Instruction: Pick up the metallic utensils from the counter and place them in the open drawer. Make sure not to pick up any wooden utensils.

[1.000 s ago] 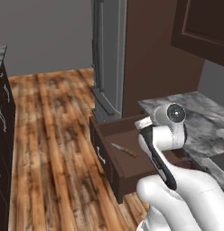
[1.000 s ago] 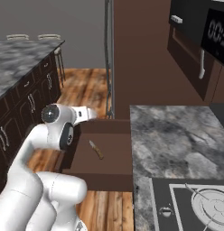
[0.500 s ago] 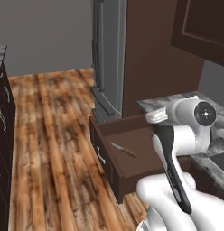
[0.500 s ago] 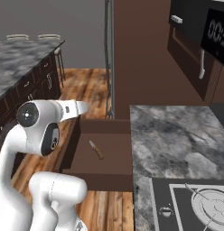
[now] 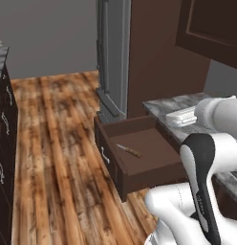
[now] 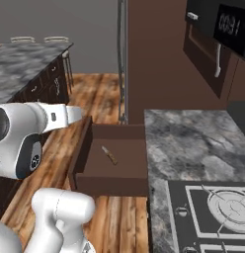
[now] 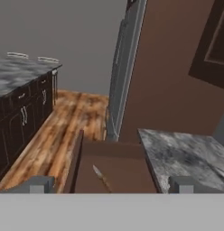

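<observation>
The knife (image 5: 129, 150) with its silvery blade and dark brown handle lies flat on the floor of the open drawer (image 5: 139, 177), roughly in the middle of the box and touching none of its walls; in the right base view the knife (image 6: 109, 154) sits slantwise, blade toward the far left corner, and the hand view shows the knife (image 7: 100, 177) the same way, blade tip pointing away from the camera. Going from the left in the left base view, the wooden plank floor (image 5: 58, 143) runs past a row of dark cabinets (image 5: 3, 158), then comes the drawer's front with its small silvery pull handle (image 5: 105, 155), then the pulled-out box, and to the right of it the counter (image 5: 161, 106) of grey-and-black marbled stone. In the right base view the drawer (image 6: 80, 155) stands open just left of the counter (image 6: 193, 143), whose near end carries a stovetop (image 6: 213, 207), with a dark oven (image 6: 221, 39) set in the wall above. The gripper (image 7: 111, 185) points forward, nearly level, toward the drawer (image 7: 114, 148) and the counter's edge, its two finger tips (image 7: 38, 185) spread far apart at the bottom of the hand view with nothing between them. The slim silver-grey utensil and the wooden spoons I cannot make out on the counter at this resolution.
</observation>
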